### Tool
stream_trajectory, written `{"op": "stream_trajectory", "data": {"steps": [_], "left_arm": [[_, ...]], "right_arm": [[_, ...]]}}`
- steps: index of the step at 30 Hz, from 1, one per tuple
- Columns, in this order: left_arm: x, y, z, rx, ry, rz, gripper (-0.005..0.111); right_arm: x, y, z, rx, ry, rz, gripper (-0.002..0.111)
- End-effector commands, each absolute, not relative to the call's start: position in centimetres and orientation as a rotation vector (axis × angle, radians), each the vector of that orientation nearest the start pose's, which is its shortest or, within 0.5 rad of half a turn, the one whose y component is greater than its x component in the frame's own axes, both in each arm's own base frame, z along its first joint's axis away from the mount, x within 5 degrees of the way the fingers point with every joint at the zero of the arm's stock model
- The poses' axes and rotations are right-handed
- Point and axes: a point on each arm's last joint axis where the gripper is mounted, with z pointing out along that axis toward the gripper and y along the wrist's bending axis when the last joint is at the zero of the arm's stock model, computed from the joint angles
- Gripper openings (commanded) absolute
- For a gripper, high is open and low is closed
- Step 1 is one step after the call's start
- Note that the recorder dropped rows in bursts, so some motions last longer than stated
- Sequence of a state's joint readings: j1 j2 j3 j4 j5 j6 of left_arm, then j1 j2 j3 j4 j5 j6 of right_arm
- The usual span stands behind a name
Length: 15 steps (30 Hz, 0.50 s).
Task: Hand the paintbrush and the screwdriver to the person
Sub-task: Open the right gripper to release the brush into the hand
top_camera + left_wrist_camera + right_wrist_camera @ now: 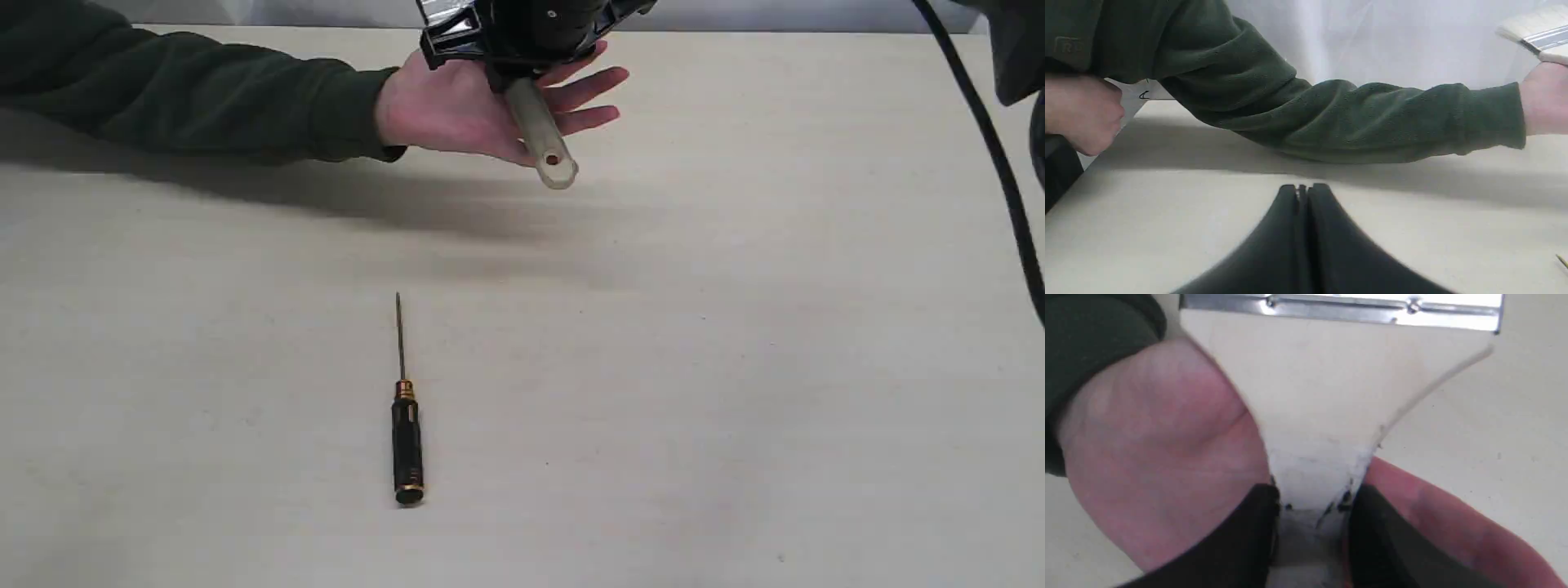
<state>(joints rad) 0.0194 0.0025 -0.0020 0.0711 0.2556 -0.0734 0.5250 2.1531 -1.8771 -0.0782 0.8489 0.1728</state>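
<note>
Seeing black right gripper clamped on wide flat wood-handled paintbrush just over pale bare hand, spread flat open, gripping nothing; slim black/gold screwdriver lying well clear of hand, tbl side.

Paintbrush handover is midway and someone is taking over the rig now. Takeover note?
right gripper: shut on the paintbrush handle, over the person's hand, palm open; not released.
left gripper: shut, empty, above the table.
screwdriver: lying on the table, untouched.
Done: nothing handed over yet.
Left: release the brush into the hand, then probably pick up and hand over the screwdriver.
</note>
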Motion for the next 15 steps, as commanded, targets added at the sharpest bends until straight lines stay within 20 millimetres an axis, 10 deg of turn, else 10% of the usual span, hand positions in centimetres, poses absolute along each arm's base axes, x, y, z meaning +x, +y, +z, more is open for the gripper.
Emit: {"op": "stream_trajectory", "data": {"steps": [1, 5, 15], "left_arm": [[5.5, 0.2, 19.1, -0.029, 1.732, 0.017, 0.000], [5.5, 0.2, 19.1, -0.029, 1.732, 0.017, 0.000], [5.5, 0.2, 19.1, -0.029, 1.732, 0.017, 0.000]], "right_arm": [[42.1, 23.5, 25.1, -0.488, 2.517, 0.163, 0.034], [41.5, 23.1, 27.1, -0.479, 2.486, 0.175, 0.057], [38.6, 21.5, 28.5, -0.508, 2.458, 0.172, 0.058]]}}
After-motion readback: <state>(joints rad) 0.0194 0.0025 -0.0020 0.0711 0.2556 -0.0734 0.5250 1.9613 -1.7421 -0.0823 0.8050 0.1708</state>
